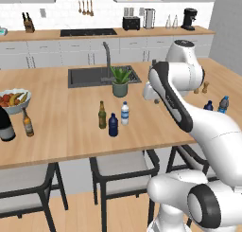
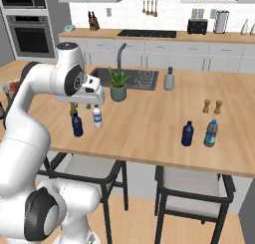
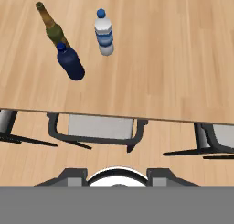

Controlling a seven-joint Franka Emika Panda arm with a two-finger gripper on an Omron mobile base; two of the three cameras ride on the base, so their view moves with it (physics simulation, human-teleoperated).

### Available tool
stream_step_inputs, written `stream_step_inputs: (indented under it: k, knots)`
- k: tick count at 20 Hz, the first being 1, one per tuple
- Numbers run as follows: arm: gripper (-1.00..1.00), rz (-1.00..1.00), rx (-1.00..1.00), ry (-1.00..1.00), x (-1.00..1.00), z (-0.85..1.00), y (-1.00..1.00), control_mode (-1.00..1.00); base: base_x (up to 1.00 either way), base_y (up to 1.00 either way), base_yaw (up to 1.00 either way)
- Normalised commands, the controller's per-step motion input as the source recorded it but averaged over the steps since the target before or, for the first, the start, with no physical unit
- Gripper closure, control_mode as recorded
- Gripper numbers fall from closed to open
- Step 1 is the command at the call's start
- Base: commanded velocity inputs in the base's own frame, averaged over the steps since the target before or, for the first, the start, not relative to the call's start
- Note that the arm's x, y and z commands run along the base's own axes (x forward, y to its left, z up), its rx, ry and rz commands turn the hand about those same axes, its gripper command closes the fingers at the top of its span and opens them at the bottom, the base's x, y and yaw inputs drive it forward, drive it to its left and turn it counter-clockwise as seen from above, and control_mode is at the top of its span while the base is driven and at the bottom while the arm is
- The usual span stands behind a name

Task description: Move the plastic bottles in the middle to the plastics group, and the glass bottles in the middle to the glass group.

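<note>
Three bottles stand together mid-counter: a slim olive-green glass bottle [image 1: 102, 115] [image 3: 51, 26], a squat dark blue plastic bottle [image 1: 113, 125] [image 3: 71, 62] and a clear plastic bottle [image 1: 125, 113] [image 3: 104, 33] with a blue label band. The glass group, a dark wine bottle [image 1: 5, 127] and an amber bottle [image 1: 27, 123], is at the left. The plastics group, a dark blue bottle [image 2: 187, 134] and a light blue bottle [image 2: 211, 133], is at the right. My gripper [image 3: 117, 173] [image 2: 85, 104] hangs open and empty high above the counter's front edge, near the three bottles.
A potted plant [image 1: 120, 82] and the sink [image 1: 85, 77] lie behind the middle bottles. A fruit bowl [image 1: 14, 99] sits by the glass group. Salt and pepper shakers [image 2: 212, 106] stand behind the plastics group. Stools [image 3: 98, 129] are tucked under the counter's edge.
</note>
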Motion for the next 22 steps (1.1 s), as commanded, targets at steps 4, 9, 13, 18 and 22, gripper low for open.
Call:
stream_step_inputs:
  k: [4, 9, 13, 18, 22]
  knots:
    - [-1.0, 0.0, 0.0, 0.0, -0.14, -0.06, 0.0, -1.0, 0.0, 0.0, 0.0]
    - [-1.0, 0.0, 0.0, -0.03, -0.2, -0.36, 0.2, -1.0, 0.0, 0.0, 0.0]
    - [-1.0, 0.0, 0.01, -0.02, 0.08, -0.49, 0.72, -1.0, 0.0, 0.0, 0.0]
    - [-1.0, 0.07, 0.0, 0.02, 0.62, -0.45, 0.67, -1.0, 0.0, 0.0, 0.0]
    - [-1.0, 0.12, 0.0, 0.14, 0.98, -0.45, 0.35, -1.0, 0.0, 0.0, 0.0]
